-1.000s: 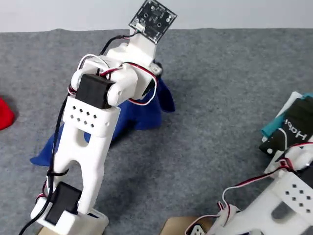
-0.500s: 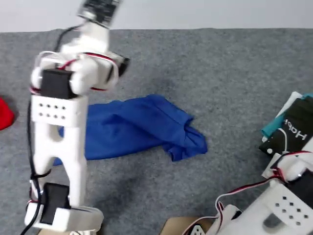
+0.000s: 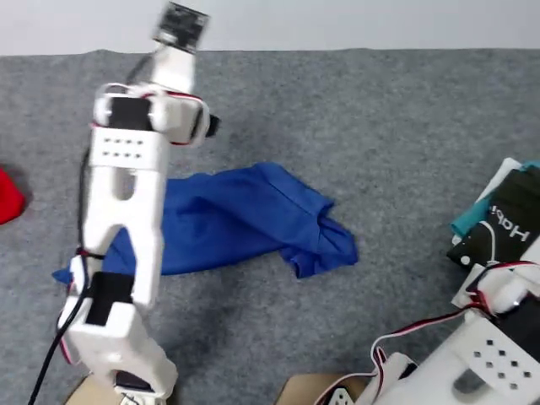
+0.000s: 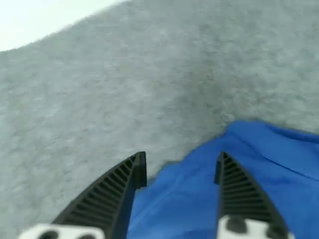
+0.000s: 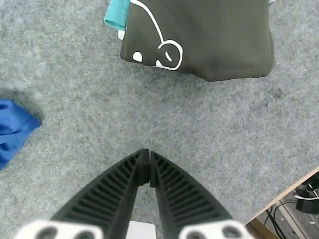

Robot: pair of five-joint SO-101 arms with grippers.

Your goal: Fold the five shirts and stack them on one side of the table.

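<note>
across the middle of the grey desk (image 3: 396, 126) the blue shirt (image 3: 245, 219) lies crumpled and unfolded. the left claw (image 4: 182, 158) hangs over its edge, jaws apart, holding nothing. the right claw (image 5: 144, 154) is closed and empty above the desk, near the folded black shirt (image 5: 199, 35) stacked on a teal shirt (image 5: 115, 12). a red shirt (image 3: 8, 196) sits at the left edge.

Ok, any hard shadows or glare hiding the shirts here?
High view: even light, a soft shadow beside the blue shirt. Right wrist view: faint shadow beside the dark shirt, no glare. Left wrist view: bright band past the table.
</note>
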